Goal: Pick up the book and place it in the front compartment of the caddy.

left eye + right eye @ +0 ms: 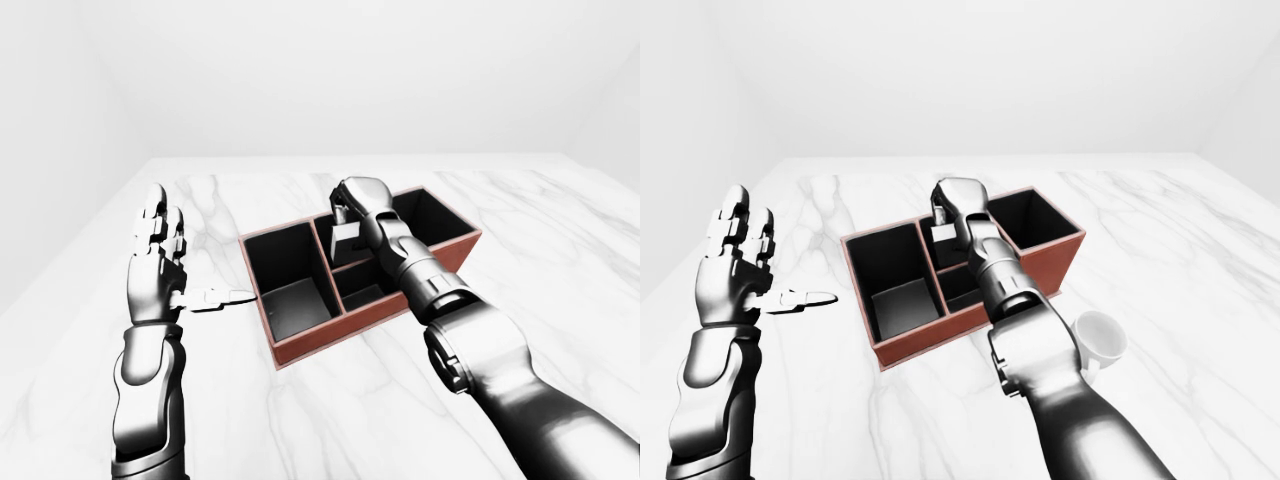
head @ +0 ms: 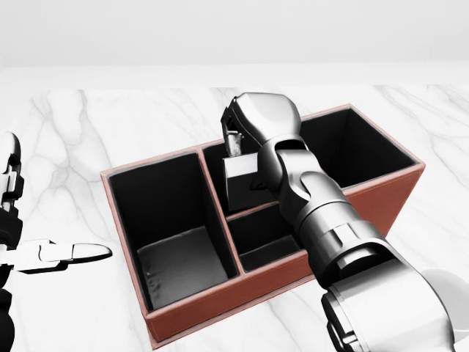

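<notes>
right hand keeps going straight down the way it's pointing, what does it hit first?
Probably the floor of the upper middle compartment of the red-brown, black-lined caddy. The right hand points down into it, fingers closed on the small grey book, so the book's lower edge would likely touch first. Depth is unclear.

The book (image 2: 240, 180), a small grey block, stands upright and slightly tilted in my right hand (image 2: 253, 125), lowered into the far middle compartment of the red-brown, black-lined caddy (image 2: 220, 301), which sits skewed on the marble table (image 2: 88, 132).
</notes>
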You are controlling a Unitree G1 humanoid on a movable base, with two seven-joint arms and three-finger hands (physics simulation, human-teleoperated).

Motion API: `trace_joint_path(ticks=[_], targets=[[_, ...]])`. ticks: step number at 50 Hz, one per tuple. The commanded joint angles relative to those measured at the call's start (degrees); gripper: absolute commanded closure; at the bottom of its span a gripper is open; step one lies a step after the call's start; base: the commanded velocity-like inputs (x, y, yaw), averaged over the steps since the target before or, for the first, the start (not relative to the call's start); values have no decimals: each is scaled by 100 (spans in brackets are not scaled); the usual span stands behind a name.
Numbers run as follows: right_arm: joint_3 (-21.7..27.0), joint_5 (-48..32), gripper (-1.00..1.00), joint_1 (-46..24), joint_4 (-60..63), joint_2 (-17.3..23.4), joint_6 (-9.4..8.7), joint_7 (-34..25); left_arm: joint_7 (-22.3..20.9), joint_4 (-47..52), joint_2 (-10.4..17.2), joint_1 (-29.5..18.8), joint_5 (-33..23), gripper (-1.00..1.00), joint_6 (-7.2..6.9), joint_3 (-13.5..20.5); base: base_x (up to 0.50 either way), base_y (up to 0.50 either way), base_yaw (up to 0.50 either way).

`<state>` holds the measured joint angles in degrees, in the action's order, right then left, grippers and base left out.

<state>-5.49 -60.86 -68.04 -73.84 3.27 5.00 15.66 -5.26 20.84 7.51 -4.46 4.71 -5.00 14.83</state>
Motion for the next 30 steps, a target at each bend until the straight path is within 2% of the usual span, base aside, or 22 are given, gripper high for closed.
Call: trace_joint_path(ticks=[1,30], targets=[[26,-134,100,-33,42,1,0,147,3,-20,8,-15,1,-100,0,8,0,0,0],[0,-229,100,-108,55,-46,0,364,15,-54,3,-4,-26,-100,0,-9,0,0,0]])
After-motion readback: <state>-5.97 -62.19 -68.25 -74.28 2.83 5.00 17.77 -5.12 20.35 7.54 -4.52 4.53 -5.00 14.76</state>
